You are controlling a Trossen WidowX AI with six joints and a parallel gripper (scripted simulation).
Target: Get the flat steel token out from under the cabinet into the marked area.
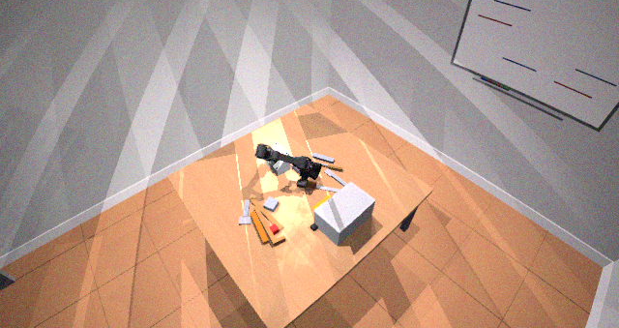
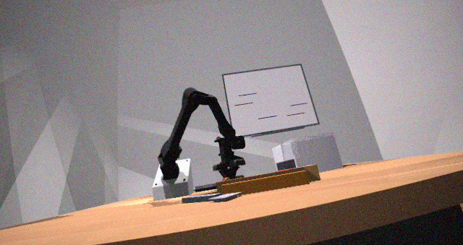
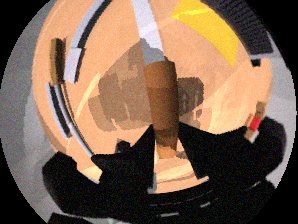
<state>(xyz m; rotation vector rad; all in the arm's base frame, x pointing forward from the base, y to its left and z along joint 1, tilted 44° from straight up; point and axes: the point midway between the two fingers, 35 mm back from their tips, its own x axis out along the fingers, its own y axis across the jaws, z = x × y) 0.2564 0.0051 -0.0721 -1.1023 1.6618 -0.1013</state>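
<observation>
My gripper [image 1: 309, 185] [image 2: 228, 176] [image 3: 163, 124] is shut on the wooden handle of a flat tool [image 3: 162, 90], low over the table. The tool's pale flat blade [image 1: 327, 189] [image 3: 150, 37] points away from the fingers toward the cabinet; its far end is out of the wrist view. The pale grey cabinet [image 1: 344, 209] [image 2: 318, 152] stands on the table, with dark vent slots at the top right of the wrist view. The yellow marked area [image 1: 321, 202] [image 3: 212, 32] shows in front of it, partly hidden by the cabinet in the top view. I cannot make out the steel token in any view.
Pale bars [image 1: 323, 158] [image 1: 335, 177] and a wooden handle [image 1: 335, 167] lie beyond the hand. Orange wooden bars [image 1: 259, 226] [image 2: 268, 181], a red block [image 1: 274, 228], a grey square block [image 1: 271, 203] and a pale T-shaped piece [image 1: 245, 220] lie on the other side. A small black object [image 1: 314, 226] is by the cabinet's corner.
</observation>
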